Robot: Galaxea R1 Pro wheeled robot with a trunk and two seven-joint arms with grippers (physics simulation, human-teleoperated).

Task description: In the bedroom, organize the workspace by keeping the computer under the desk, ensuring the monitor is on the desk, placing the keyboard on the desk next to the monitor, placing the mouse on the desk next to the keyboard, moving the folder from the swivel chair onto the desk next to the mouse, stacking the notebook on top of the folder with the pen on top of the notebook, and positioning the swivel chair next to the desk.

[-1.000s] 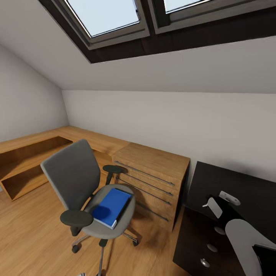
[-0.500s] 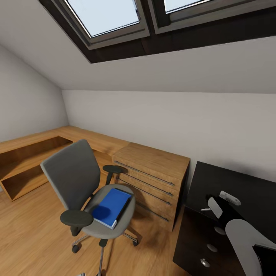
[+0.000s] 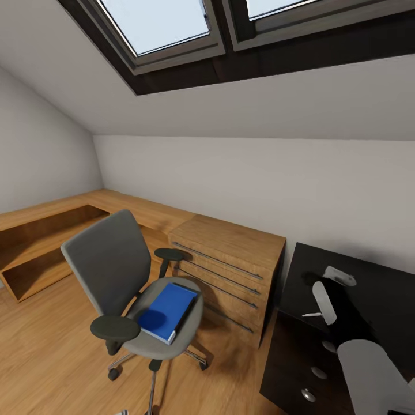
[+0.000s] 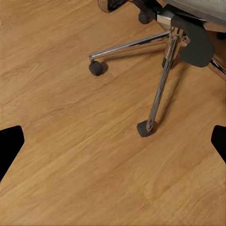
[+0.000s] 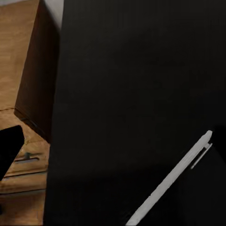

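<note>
The grey swivel chair (image 3: 109, 265) stands on the wood floor left of the desk, with the blue folder (image 3: 168, 311) lying flat on its seat. At the right is the black desk (image 3: 374, 294). The white pen (image 3: 312, 315) lies loose on the desk's top (image 5: 122, 94), and the right wrist view shows the pen (image 5: 169, 184) too. My right gripper (image 3: 332, 290) hovers open just above it, fingers apart. My left gripper (image 4: 113, 143) is open and empty over the floor beside the chair's chrome base (image 4: 160, 89). Monitor, keyboard, mouse, notebook and computer are out of view.
A light wooden drawer chest (image 3: 230, 259) stands between chair and desk, against the wall. A low wooden shelf unit (image 3: 40, 242) runs along the left wall. The desk's drawer knobs (image 3: 319, 372) face me. The sloped ceiling with skylights (image 3: 167, 29) hangs low overhead.
My right gripper has lifted up and away from the pen, which stays lying on the desk. Chair and folder have not moved.
</note>
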